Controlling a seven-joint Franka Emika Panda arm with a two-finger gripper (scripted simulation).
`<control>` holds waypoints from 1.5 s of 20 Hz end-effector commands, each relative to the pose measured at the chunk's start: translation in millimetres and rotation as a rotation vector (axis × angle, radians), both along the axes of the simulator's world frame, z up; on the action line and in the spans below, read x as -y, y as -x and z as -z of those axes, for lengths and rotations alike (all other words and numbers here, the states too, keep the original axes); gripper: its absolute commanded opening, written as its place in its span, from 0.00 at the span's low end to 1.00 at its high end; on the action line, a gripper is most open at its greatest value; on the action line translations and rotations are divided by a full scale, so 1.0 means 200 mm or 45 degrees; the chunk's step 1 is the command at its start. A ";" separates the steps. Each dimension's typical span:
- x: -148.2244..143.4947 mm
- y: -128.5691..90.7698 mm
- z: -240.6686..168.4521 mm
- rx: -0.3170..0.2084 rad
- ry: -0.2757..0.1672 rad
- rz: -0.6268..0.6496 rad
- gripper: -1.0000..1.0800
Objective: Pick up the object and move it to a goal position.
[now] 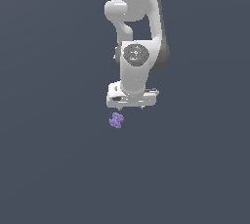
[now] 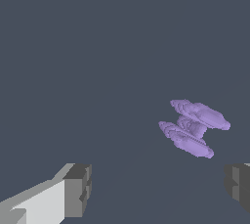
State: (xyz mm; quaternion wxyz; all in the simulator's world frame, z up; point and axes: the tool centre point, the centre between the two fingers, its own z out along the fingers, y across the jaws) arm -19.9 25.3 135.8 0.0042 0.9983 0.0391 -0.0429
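**Claw wide open above the clump, nothing held**

In the exterior view you see the white arm (image 1: 139,37) coming down from the top of the picture, with its wrist pointing straight down. The gripper (image 1: 131,106) sits at the lower end of it. Its fingers are hardly visible from this side, so here you cannot judge the opening.

The wrist view gives you the answer. One finger (image 2: 78,190) stands at one edge of the picture and the other finger (image 2: 238,185) at the opposite edge, with a broad gap of bare floor between them. The claw is therefore spread wide and has hold of nothing.

The object (image 1: 116,120) is the small light-purple lumpy clump. In the exterior view it lies just below the gripper, a little toward the exterior view's left, and it does not touch the gripper. In the wrist view the object (image 2: 194,127) appears ahead of the fingers, nearer to the dark finger than to the white one, and apart from both. It rests on the plain grey-blue floor (image 1: 58,169).
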 end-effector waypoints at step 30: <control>0.19 -0.05 0.13 0.084 -0.005 0.363 0.96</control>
